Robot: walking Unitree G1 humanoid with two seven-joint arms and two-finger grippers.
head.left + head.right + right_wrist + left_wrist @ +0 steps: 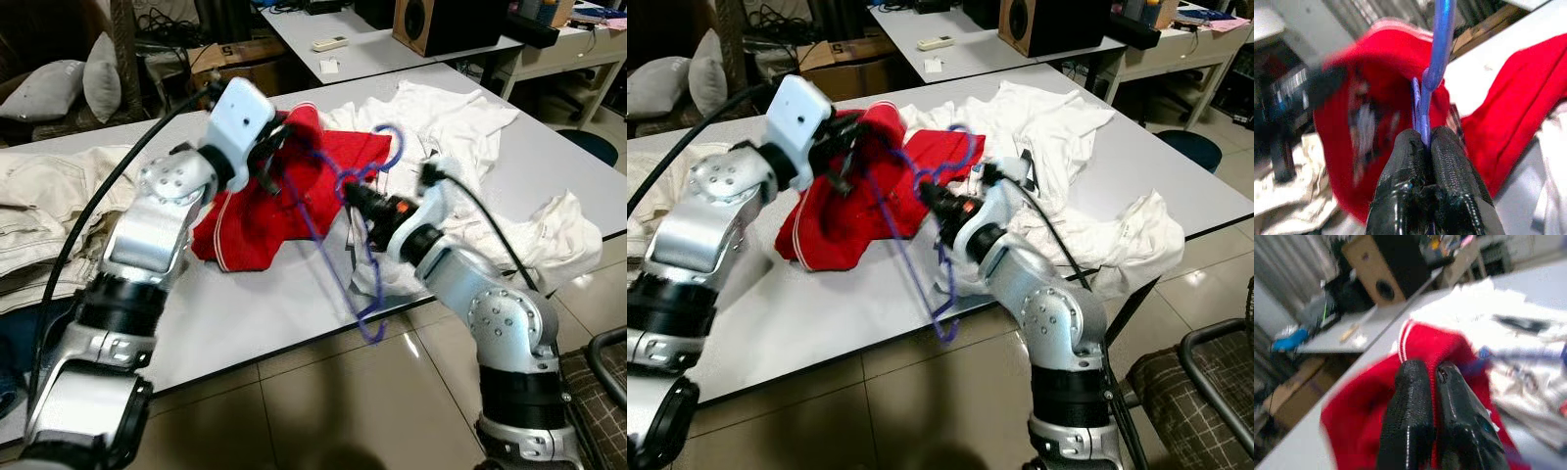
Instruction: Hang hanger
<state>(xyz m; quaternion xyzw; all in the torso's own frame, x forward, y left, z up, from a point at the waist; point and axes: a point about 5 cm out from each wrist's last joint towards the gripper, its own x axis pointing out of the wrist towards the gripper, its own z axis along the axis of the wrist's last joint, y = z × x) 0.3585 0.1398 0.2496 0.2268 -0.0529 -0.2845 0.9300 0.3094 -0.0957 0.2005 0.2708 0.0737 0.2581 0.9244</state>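
A grey desk (245, 323) stands on a glossy tiled floor (323, 411), strewn with laundry: a red garment (265, 211) near its middle, white clothes (470, 127) beyond that garment, and beige trousers (39, 211) on the garment's other side. Behind the red garment, a second desk carries a wooden speaker (416, 24). The left end effector (277, 157) has its fingers pressed together on the red garment, lifting a fold. The right end effector (351, 191) is clamped on the neck of the blue hanger (343, 264), which has one end inside the red garment's opening, the other reaching below the desk edge. The right wrist view shows the hanger wire pinched between the fingers (1410, 161).
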